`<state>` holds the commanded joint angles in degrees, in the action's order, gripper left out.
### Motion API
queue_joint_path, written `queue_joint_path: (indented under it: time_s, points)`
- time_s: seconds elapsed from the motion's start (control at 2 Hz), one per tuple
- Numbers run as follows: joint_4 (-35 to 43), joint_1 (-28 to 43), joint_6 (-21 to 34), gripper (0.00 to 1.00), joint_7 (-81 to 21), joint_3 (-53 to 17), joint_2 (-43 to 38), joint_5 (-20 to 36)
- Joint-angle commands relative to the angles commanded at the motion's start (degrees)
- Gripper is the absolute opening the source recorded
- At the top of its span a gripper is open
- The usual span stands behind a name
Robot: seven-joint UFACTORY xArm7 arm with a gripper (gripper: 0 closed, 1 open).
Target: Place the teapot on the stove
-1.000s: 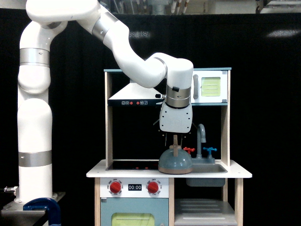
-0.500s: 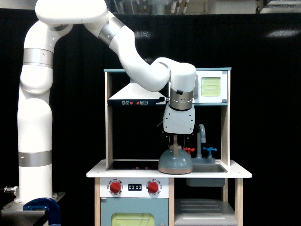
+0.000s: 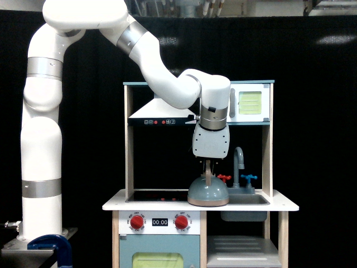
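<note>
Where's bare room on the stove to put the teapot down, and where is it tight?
The stove looks bare from its edge by the wooden post on the exterior view's left across to the teapot. It is crowded on the exterior view's right: the teapot sits at the stove's end beside the sink, with the faucet and the tool close over its handle.

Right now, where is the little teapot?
In the exterior view, the teapot sits on the white counter, between the black stove on the view's left and the sink on its right, directly under the gripper.
</note>
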<state>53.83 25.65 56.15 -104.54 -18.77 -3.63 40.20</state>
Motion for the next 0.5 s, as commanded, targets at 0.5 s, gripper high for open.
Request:
queue_joint_path:
  time_s: [0.5]
  points:
    - [-1.63, -0.67, -0.75, 0.00, -0.03, 0.97, 1.11, -0.11]
